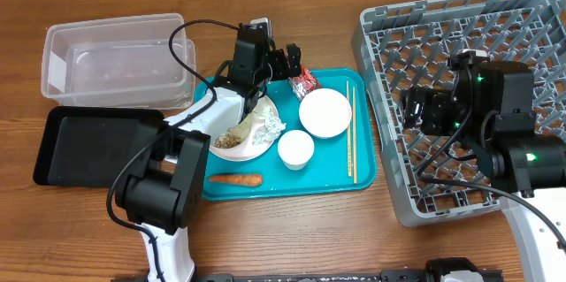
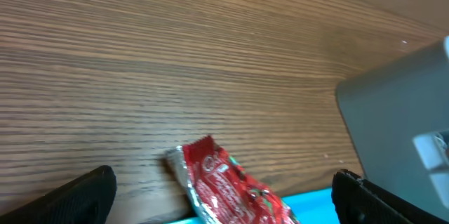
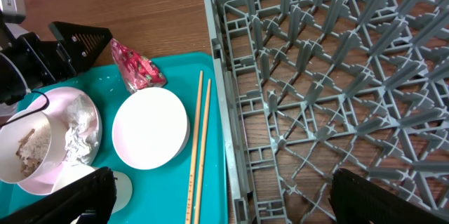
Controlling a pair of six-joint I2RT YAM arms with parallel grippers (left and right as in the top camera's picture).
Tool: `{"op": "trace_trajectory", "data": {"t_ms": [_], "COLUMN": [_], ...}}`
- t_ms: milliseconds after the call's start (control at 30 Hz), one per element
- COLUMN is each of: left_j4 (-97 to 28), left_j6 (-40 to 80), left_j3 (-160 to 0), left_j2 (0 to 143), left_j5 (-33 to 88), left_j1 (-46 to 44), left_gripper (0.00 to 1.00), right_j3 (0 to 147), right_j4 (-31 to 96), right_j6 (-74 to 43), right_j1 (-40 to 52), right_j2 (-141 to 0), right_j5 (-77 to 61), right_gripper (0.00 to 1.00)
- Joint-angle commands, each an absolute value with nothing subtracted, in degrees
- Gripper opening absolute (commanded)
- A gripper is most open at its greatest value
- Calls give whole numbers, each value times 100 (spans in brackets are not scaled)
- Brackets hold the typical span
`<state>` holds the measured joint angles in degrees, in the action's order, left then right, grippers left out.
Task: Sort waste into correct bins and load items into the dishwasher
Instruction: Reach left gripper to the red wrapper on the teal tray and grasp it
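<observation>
- At the far rim of the teal tray, the left fingers stand spread wide and grasp nothing. The red wrapper lies between them, part on the tray and part on the wood.
- By its look, the wrapper is light, thin and crinkly, with a slick foil skin. It will likely crumple rather than resist, and a pinch across its bunched middle looks safer than one on its flat silver end, which could slide free.
- Above the grey dish rack, the right fingers are likewise released and empty.
- Beside the wrapper on the tray sit a white bowl, a small cup and a pair of chopsticks. A plate there carries a bowl of food scraps and a crumpled wad. A carrot lies near the front edge.
- The clear tub and the black tray sit to the left of the teal tray, well apart from the wrapper.
- The counter is brown wood with a fine grain, flat and dry-looking. Only a brown strip of the room beyond its far edge can be made out.
</observation>
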<state>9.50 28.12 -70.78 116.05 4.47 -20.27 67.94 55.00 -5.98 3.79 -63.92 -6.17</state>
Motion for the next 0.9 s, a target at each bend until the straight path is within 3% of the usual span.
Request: {"op": "trace_trajectory", "data": {"t_ms": [0, 667, 867], "left_j4": [980, 388, -108], "left_j6": [2652, 2440, 2443], "left_j3": [-7190, -8224, -8226], "left_j2": [11690, 12425, 12440], "left_j5": [34, -141, -143], "left_j1": [-2071, -2259, -2276], "left_gripper": [100, 100, 93], "right_j3": [6949, 6949, 6949], "right_j4": [5476, 5546, 5546], "right_j6": [-600, -600, -600], "right_j1": [377, 377, 377], "right_j2": [-6357, -6357, -6357], "right_j5": [-657, -657, -657], "right_gripper": [100, 100, 100]}}
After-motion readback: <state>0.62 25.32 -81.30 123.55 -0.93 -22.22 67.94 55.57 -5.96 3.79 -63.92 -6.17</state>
